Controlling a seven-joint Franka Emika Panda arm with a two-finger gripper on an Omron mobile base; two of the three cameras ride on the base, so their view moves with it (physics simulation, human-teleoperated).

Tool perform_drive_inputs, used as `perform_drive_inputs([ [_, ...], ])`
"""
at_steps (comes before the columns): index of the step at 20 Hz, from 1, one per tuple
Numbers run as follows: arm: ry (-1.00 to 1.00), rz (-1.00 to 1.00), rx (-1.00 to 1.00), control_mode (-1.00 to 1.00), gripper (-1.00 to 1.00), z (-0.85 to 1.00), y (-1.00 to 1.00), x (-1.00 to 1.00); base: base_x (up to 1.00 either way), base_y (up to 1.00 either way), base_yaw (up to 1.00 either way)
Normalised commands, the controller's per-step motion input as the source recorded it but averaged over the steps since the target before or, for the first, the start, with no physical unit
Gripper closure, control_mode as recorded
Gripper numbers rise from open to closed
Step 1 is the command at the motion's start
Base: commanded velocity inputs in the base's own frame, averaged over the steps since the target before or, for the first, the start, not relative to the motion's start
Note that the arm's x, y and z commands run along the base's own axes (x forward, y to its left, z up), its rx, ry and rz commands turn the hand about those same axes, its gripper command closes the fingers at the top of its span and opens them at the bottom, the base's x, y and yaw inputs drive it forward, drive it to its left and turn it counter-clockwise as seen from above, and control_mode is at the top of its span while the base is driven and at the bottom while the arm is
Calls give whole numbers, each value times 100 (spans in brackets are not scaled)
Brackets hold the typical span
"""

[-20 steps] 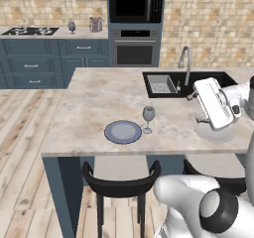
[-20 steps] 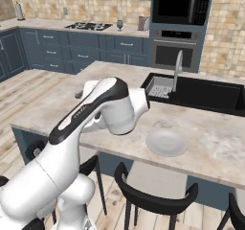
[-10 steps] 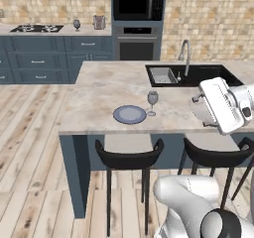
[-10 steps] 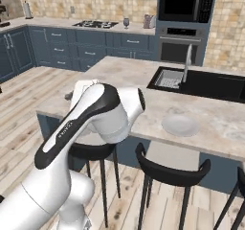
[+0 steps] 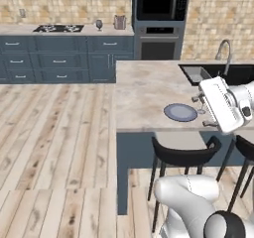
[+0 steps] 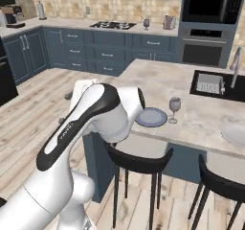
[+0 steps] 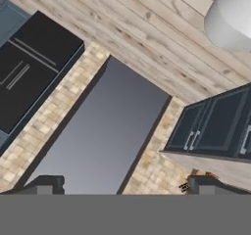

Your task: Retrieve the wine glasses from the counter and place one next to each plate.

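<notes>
Black stools under island (microwave above oven).

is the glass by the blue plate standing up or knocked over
Upright. In the right base view the glass stands on its foot, stem vertical, beside the plate.

- Arm folded high, elbow bent, forearm raised beside the island table edge.
- Tool empty, jaws spread wide, fingertips well apart.
- Hand tilted above the table's near edge.
</notes>
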Motion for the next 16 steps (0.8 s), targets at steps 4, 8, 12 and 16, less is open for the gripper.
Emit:
perform_drive_inputs([
  [4, 0, 0, 0, 100, -100, 0, 0, 0, 40, 100, -2],
  [8, 0, 0, 0, 100, -100, 0, 0, 0, 63, 100, -11],
  [12, 0, 0, 0, 100, -100, 0, 0, 0, 76, 100, -23],
  [16, 0, 0, 0, 100, -100, 0, 0, 0, 92, 100, -28],
])
